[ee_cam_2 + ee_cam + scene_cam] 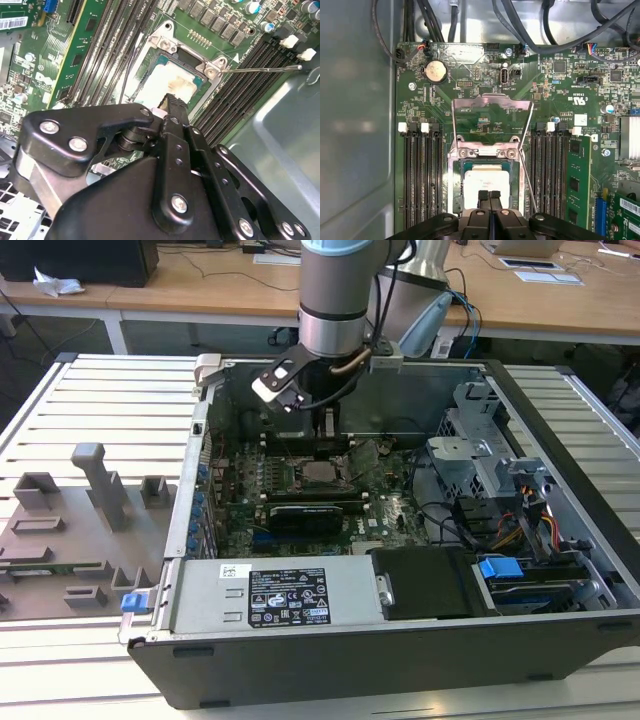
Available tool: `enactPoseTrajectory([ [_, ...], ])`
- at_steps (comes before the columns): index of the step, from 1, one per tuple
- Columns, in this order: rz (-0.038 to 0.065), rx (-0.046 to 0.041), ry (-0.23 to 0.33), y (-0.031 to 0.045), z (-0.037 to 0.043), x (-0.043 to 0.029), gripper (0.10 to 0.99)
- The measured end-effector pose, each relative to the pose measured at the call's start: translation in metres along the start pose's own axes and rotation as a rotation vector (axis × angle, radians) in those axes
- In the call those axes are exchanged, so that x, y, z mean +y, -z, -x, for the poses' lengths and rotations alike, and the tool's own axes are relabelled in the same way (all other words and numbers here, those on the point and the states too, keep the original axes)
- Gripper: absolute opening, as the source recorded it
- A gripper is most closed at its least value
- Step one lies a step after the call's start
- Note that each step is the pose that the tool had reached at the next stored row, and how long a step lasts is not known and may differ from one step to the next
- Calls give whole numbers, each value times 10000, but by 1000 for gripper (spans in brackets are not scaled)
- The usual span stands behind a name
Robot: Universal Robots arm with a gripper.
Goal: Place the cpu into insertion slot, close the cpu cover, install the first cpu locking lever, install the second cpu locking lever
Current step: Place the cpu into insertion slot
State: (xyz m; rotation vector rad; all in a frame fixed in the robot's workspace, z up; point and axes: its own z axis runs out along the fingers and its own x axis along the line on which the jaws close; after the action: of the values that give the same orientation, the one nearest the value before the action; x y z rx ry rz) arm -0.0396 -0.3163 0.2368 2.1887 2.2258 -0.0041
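Note:
The cpu [486,184], a square chip smeared with whitish paste, lies in the insertion slot [451,186] on the green motherboard; the second wrist view shows the cpu [167,80] too. The cpu cover [492,103] stands raised behind the slot, hinged at its far edge. One thin locking lever [528,177] angles up beside the slot, and it shows as a rod [260,69] in the second wrist view. My gripper [489,195] hangs just over the chip's near edge with its two black fingers pressed together and nothing between them. In the exterior view the gripper [326,435] is low inside the case above the slot [320,472].
Black memory slots [419,175] flank the socket on both sides, with a green memory module [579,175] in one. Cables [555,30] run across the case's back wall. A drive cage [480,460] and power supply [285,595] crowd the open case.

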Motion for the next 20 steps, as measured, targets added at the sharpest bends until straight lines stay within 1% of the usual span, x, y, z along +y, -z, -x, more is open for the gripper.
enactPoseTrajectory([
  [12,0,-1,0,74,1,1,106],
  [16,0,-1,0,111,2,1,106],
  [20,0,-1,0,163,3,2,106],
])
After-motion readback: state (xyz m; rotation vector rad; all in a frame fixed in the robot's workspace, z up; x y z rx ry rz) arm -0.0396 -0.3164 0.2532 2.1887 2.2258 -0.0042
